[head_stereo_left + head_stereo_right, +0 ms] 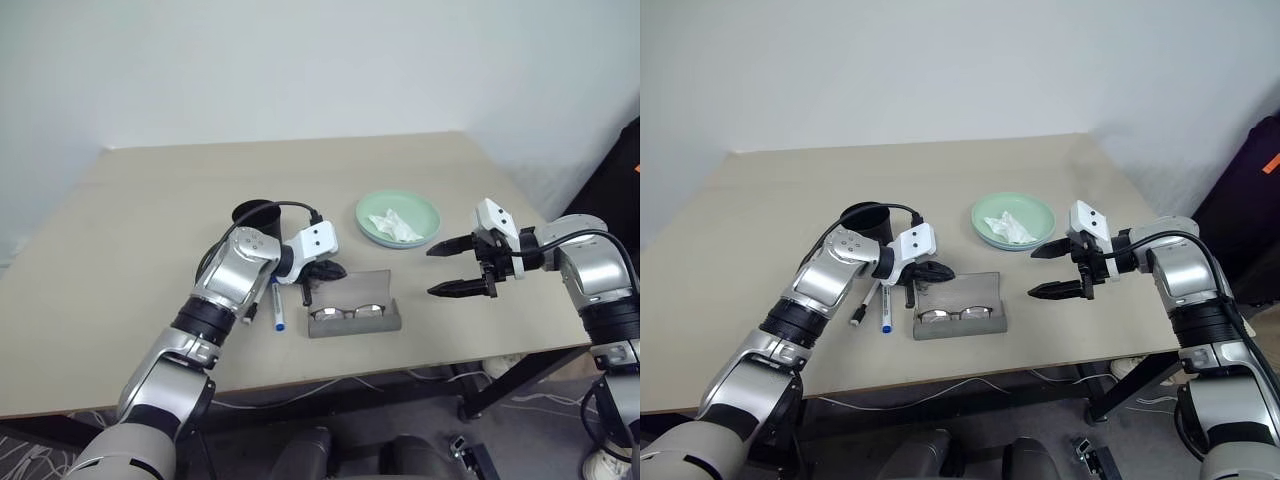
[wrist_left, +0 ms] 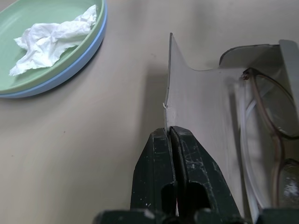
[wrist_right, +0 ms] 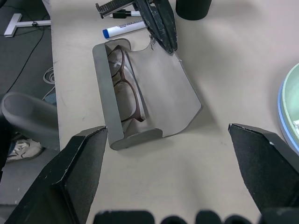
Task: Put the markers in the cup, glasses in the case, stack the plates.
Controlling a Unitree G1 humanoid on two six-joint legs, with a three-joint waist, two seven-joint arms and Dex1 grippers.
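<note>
Left gripper (image 2: 174, 135) fingers clenched on the case (image 3: 140, 112) lid edge, glasses (image 3: 125, 86) apparently inside; right gripper (image 1: 462, 267) fingers spread wide, grasping nothing

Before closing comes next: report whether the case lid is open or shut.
Open. The case lid is folded back, the glasses exposed inside; the left gripper pinches the lid's edge.

Left hand (image 2: 174, 140) pinched closed, right hand (image 1: 462, 267) spread wide

The left arm hides part of the black-capped marker (image 1: 866, 303) and the cup (image 1: 862, 221).
</note>
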